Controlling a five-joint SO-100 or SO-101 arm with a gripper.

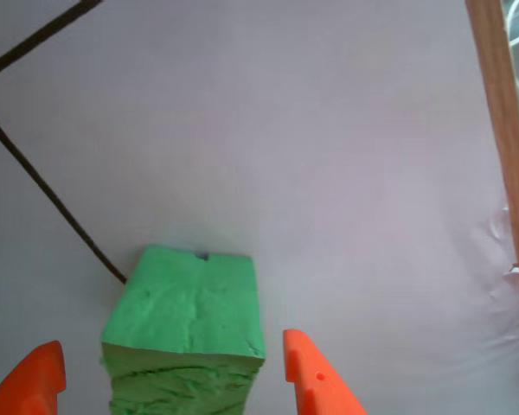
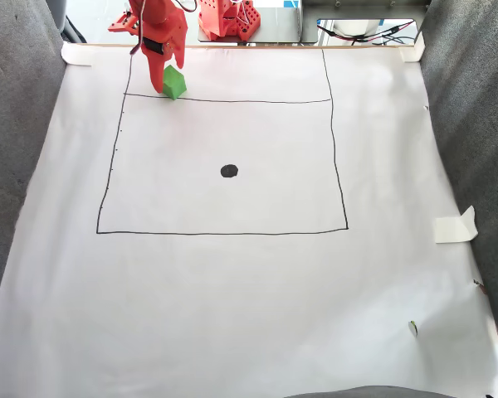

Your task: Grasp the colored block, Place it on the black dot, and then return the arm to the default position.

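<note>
The two bright orange pointed plastic fingers (image 1: 173, 380) stand wide open, one on each side of the bright green cube of rough, wrinkled foam (image 1: 186, 333), and there is a gap on both sides, so they hold nothing yet. The cube sits between them, flat on the big white paper sheet (image 1: 346, 173) that covers the bench, with a thin dark drawn line (image 1: 52, 194) running up to its corner. In the fixed view the orange arm (image 2: 159, 37) leans down over the green cube (image 2: 174, 82) at the far left corner of the drawn square (image 2: 224, 233). The small solid black oval dot (image 2: 229, 171) is in the middle of that square, well apart from the cube. So I think the job has only just begun: the fingers are lined up but must close on the cube. After that comes the carry to the dot, the setting down, and the arm going back to rest.
</note>
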